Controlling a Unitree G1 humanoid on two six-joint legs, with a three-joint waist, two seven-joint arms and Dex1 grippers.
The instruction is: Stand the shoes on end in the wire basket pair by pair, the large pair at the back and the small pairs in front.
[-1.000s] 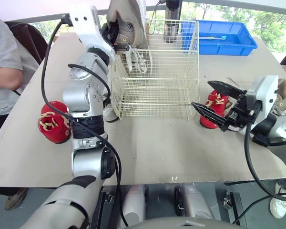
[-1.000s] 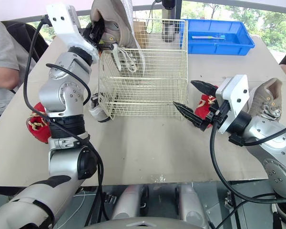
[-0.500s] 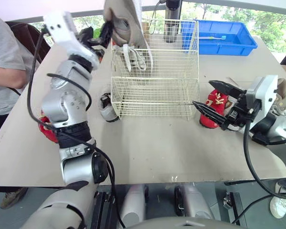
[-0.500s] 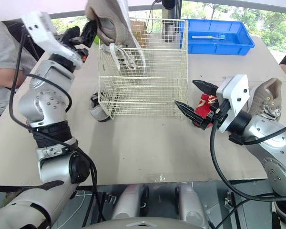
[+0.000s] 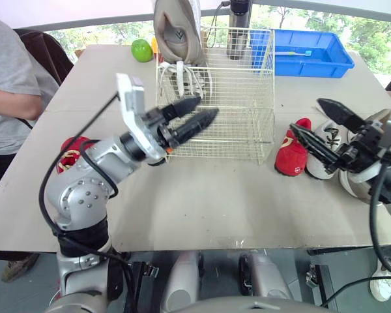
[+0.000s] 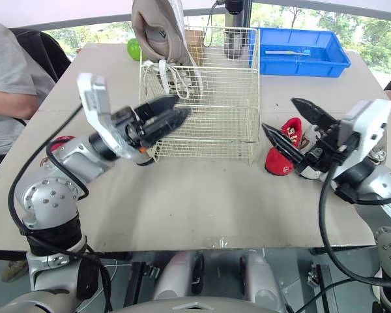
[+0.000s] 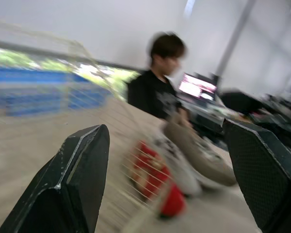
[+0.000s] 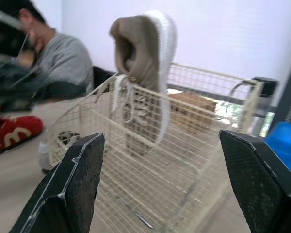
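- The wire basket point(image 5: 238, 124) sits in the middle of the desk point(image 5: 215, 202).
- One big tan shoe point(image 5: 176, 29) stands on end in the back corner of the basket, on the robot's left side. Its top sticks up over the rim. Its white laces hang down over the basket wall.
- The left claw point(image 5: 207, 106) is up in the air, just in front of the basket's front wall. Its two black fingers are apart, and it holds nothing.
- The right claw point(image 5: 305, 115) is up over the desk on the right of the basket. Its fingers are wide apart, and it holds nothing.
- A small red shoe point(image 5: 291, 153) stands on the desk right next to the basket, near the right claw. A small white shoe point(image 5: 320, 168) is just beside it.
- Another small red shoe point(image 5: 68, 160) lies on the left side of the desk, well apart from the basket.
- A blue tray point(image 5: 309, 55) and a green apple point(image 5: 141, 50) are at the back of the desk.
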